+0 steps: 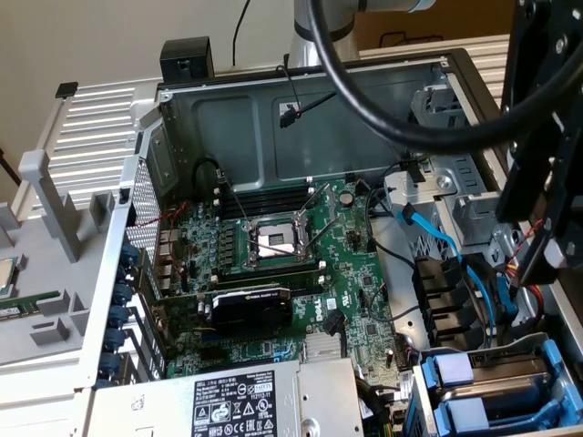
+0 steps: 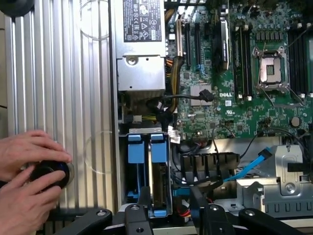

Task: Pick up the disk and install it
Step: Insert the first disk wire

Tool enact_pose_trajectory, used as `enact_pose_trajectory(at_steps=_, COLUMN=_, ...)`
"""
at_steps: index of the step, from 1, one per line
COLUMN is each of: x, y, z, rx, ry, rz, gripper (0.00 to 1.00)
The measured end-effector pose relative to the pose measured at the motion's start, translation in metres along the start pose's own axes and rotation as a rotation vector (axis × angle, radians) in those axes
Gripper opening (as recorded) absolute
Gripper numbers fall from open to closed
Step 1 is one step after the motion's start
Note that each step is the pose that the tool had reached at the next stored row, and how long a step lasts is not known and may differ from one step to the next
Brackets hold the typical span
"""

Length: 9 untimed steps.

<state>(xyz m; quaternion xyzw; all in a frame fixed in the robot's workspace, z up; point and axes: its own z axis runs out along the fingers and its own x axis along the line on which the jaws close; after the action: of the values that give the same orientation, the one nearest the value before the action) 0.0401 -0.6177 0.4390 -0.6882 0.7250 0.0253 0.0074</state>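
Observation:
The disk [image 2: 159,152] sits on edge in the drive bay at the case's corner, its bright blue rails facing up. In the exterior view the disk [image 1: 510,387] lies at the lower right, between blue rails. My gripper [image 2: 171,200] hangs just above that bay with its black fingers [image 2: 145,198] apart and nothing between them. One finger is over the disk, the other over the black cable bundle beside the bay. From the exterior view, the gripper [image 1: 537,259] comes in at the right edge, above the bay.
The grey power-supply box [image 2: 139,49] lies next to the bay. A black graphics card [image 1: 250,309] and the CPU socket [image 1: 273,241] sit on the green motherboard. A blue cable [image 2: 254,164] crosses near the bay. A person's hands [image 2: 29,171] hold a black round object on the ribbed panel.

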Motion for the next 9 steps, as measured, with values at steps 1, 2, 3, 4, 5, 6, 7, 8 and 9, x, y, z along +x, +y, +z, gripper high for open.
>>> enact_pose_trajectory(at_steps=1, x=0.0000, y=0.0003, z=0.0003, rx=0.0000, ry=-0.0002, rz=0.001, gripper=0.45)
enact_pose_trajectory(at_steps=2, x=-0.0002, y=0.0002, z=0.0006, rx=0.0006, ry=-0.0003, rz=0.003, gripper=0.45)
enact_pose_trajectory(at_steps=3, x=-0.0008, y=-0.0003, z=0.0007, rx=0.0011, ry=-0.0005, rz=0.005, gripper=0.45)
enact_pose_trajectory(at_steps=4, x=-0.0013, y=-0.0013, z=0.0007, rx=0.0012, ry=-0.0004, rz=0.007, gripper=0.45)
enact_pose_trajectory(at_steps=5, x=-0.0018, y=-0.0026, z=0.0010, rx=0.0014, ry=-0.0004, rz=0.009, gripper=0.45)
enact_pose_trajectory(at_steps=6, x=-0.0024, y=-0.0040, z=0.0012, rx=0.0015, ry=-0.0005, rz=0.012, gripper=0.45)
enact_pose_trajectory(at_steps=7, x=-0.0030, y=-0.0057, z=0.0016, rx=0.0016, ry=-0.0005, rz=0.014, gripper=0.45)
enact_pose_trajectory(at_steps=8, x=-0.0034, y=-0.0072, z=0.0021, rx=0.0017, ry=-0.0007, rz=0.017, gripper=0.45)
enact_pose_trajectory(at_steps=9, x=-0.0039, y=-0.0093, z=0.0027, rx=0.0018, ry=-0.0009, rz=0.019, gripper=0.45)
